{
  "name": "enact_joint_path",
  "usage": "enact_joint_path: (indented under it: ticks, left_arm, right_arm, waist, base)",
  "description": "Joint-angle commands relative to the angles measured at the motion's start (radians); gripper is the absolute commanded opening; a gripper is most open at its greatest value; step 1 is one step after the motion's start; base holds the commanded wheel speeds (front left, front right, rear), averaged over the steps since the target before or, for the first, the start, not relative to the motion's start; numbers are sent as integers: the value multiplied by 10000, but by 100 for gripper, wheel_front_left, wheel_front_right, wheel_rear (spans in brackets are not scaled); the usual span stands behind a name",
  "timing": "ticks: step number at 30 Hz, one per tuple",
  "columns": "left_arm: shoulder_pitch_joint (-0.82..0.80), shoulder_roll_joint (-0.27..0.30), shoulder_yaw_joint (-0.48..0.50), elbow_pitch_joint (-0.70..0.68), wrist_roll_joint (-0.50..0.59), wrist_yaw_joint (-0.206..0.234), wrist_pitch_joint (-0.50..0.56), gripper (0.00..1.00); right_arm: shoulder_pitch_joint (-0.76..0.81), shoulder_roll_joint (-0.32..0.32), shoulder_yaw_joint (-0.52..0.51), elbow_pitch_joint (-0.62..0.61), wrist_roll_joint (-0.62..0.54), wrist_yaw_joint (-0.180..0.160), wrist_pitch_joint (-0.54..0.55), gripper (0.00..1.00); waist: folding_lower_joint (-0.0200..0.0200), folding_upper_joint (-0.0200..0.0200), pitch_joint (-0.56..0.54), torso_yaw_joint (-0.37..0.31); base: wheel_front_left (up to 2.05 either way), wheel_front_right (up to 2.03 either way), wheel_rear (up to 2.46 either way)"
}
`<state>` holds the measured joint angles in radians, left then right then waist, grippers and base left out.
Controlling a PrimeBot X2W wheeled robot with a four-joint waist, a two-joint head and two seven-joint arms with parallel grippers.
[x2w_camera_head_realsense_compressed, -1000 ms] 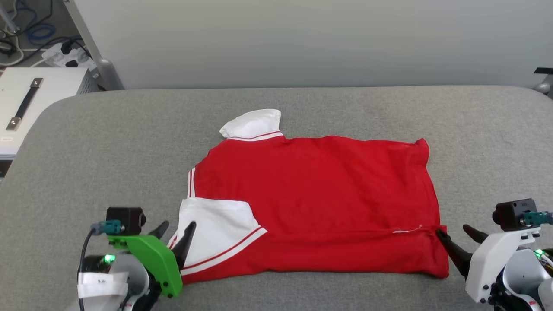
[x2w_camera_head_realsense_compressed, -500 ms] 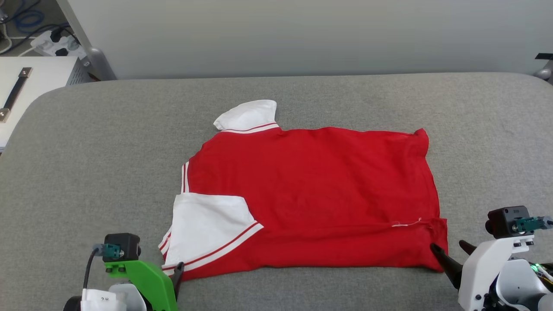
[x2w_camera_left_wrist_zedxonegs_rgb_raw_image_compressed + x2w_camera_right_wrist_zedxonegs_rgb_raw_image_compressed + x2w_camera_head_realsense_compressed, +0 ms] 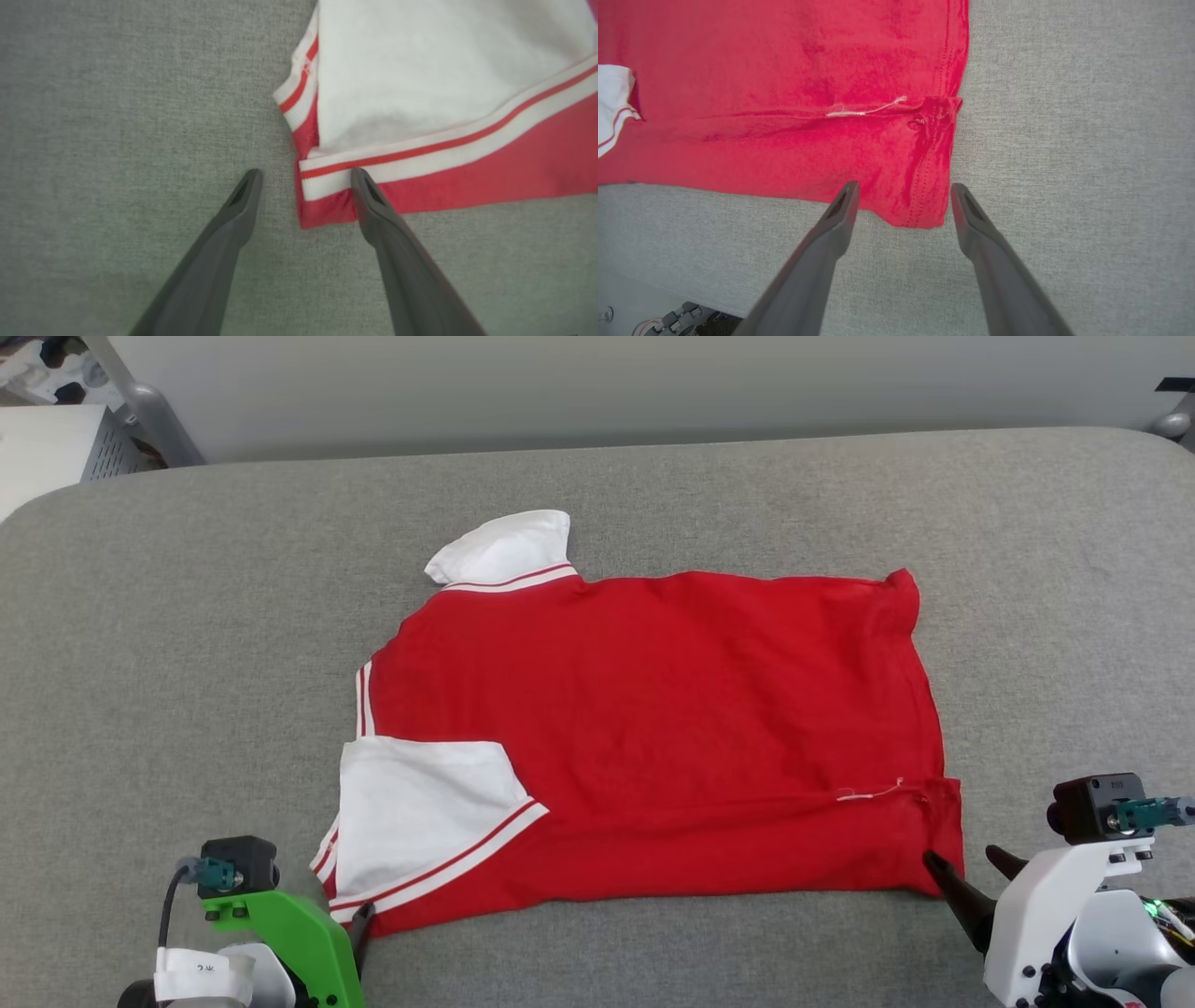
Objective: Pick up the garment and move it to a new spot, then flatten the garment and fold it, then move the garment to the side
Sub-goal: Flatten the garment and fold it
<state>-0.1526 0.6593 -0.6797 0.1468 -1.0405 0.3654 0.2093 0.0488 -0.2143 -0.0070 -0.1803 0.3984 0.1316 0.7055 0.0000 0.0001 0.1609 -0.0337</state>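
Grey woven-fabric padded tabletop (image 3: 187, 663), w/ the bright red thin-fabric short-sleeved T-shirt (image 3: 672, 709) lying flat at centre. Its long axis runs left-right, white sleeves to our left, hem to our right. We have one arm at each near corner: left gripper (image 3: 304, 175) straddles the striped sleeve corner, right gripper (image 3: 962, 855) the hem corner. Both jaws are spread wide, gripping nothing. Near edge looks folded over; loose white thread (image 3: 866, 109) nr hem.

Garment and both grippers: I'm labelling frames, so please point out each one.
garment (image 3: 653, 709), head view, middle of the red body.
left gripper (image 3: 304, 172), left wrist view, midway between its open fingertips.
right gripper (image 3: 904, 185), right wrist view, midway between its open fingertips.
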Motion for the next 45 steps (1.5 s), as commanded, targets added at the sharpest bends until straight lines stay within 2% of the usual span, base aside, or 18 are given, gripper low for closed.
enact_joint_path:
  ticks: [1, 3, 4, 5, 6, 13, 25, 32, 33, 34, 35, 45]
  left_arm:
    - [-83, -92, -103, 207, -52, -52, 112, 100]
    - [-139, -179, -160, 365, -63, -146, 139, 100]
    - [-173, -238, -202, 430, -75, -211, 170, 87]
    - [-215, -341, -224, 487, -129, -330, 176, 39]
    - [-250, -421, -217, 526, -170, -414, 142, 0]
    - [-416, -610, -219, 543, -168, -755, -101, 0]
    - [-578, -53, -201, -1068, 230, -583, -120, 0]
    - [-635, 45, -217, -1515, 298, -526, -65, 0]
    - [-630, 46, -221, -1523, 297, -517, -61, 0]
    - [-623, 44, -221, -1522, 292, -515, -64, 0]
    - [-612, 48, -223, -1505, 289, -516, -68, 0]
    - [-530, -17, -285, -1182, 253, -731, -227, 0]
  right_arm:
    - [-116, 42, -55, -68, -92, -9, 29, 100]
    - [-129, -9, -102, -49, -183, -9, 43, 100]
    - [-130, -41, -114, -31, -225, -9, 54, 100]
    - [-127, -76, -135, 0, -258, -9, 70, 100]
    - [-131, -112, -166, 30, -290, -9, 76, 100]
    - [-252, -240, -391, 459, -518, -9, 99, 100]
    - [-733, -245, -228, 2098, -854, -9, 39, 100]
    - [-1014, -73, -195, 2963, -869, -9, 98, 100]
    - [-1045, -44, -165, 3077, -813, -9, 113, 76]
    - [-1071, -36, -134, 3151, -780, -9, 106, 43]
    - [-1108, -48, -98, 3216, -764, -9, 52, 0]
    - [-1167, -458, -623, 3092, -750, -9, -438, 0]
  waist:
    - [0, -1, 88, -34]
    - [0, -1, 130, -16]
    - [0, -1, 138, 4]
    - [0, -1, 139, 33]
    - [0, -1, 133, 61]
    - [0, -1, -96, 383]
    - [0, -1, 21, 861]
    - [0, -1, 214, 956]
    - [0, -1, 237, 957]
    - [0, -1, 251, 956]
    - [0, -1, 260, 951]
    - [0, -1, -251, 792]
  base:
    - [0, 0, 0]
    - [0, 0, 0]
    - [0, 0, 0]
    - [0, 0, 0]
    - [0, 0, 0]
    - [0, 0, 0]
    - [0, 0, 0]
    - [0, 0, 0]
    - [0, 0, 0]
    - [0, 0, 0]
    - [0, 0, 0]
    - [0, 0, 0]
